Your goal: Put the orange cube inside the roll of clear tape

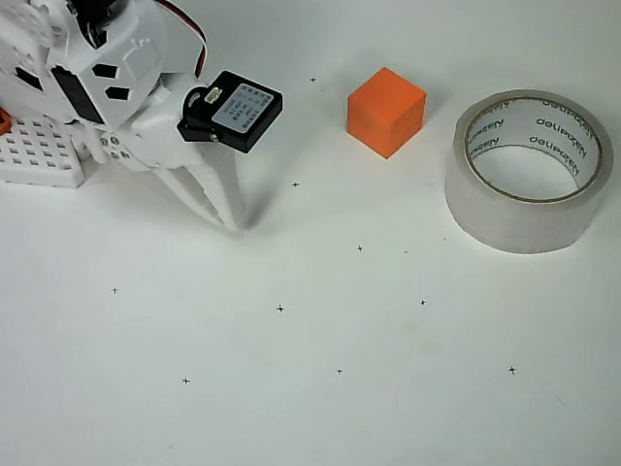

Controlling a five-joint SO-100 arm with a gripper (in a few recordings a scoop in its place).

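Note:
The orange cube (386, 110) sits on the white table at the upper middle of the overhead view. Just right of it lies the roll of clear tape (529, 170), flat on its side, its hollow core facing up and holding nothing. My white gripper (228, 221) is at the upper left, well left of the cube, fingers pointing down to the table. The two fingers lie close together with nothing between them, so the gripper looks shut.
The white robot base (39, 150) with a perforated plate stands at the left edge, a small orange tab (4, 120) on it. Small black cross marks (280, 309) dot the white table (310, 388).

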